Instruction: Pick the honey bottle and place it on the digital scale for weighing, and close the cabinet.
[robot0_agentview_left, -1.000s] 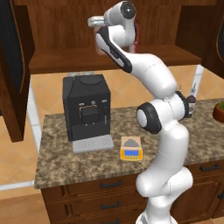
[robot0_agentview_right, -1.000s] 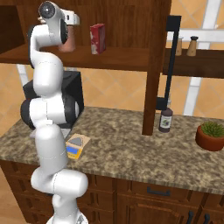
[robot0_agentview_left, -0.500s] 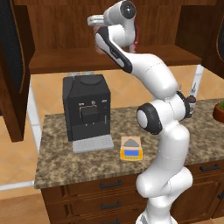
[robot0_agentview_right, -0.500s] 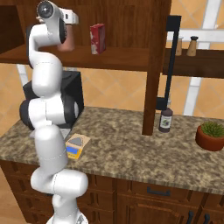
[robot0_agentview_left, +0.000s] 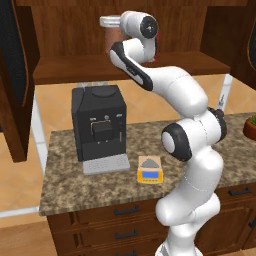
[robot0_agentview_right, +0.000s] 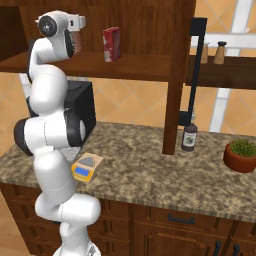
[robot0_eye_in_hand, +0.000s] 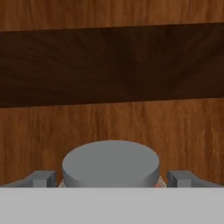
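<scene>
We're up at the cabinet (robot0_agentview_left: 70, 30) shelf with the gripper (robot0_eye_in_hand: 111, 178) straddling the honey jar (robot0_eye_in_hand: 110, 168): one fingertip (robot0_eye_in_hand: 41, 178) each side of the grey lid, just beside it. They're clamped. The jar hangs just off the shelf, well above the coffee machine (robot0_agentview_left: 98, 126). Our read: keep the grip, back out level. The scale (robot0_agentview_left: 149, 169) sits on the counter just right of the coffee machine. Cabinet doors open, close after.
</scene>
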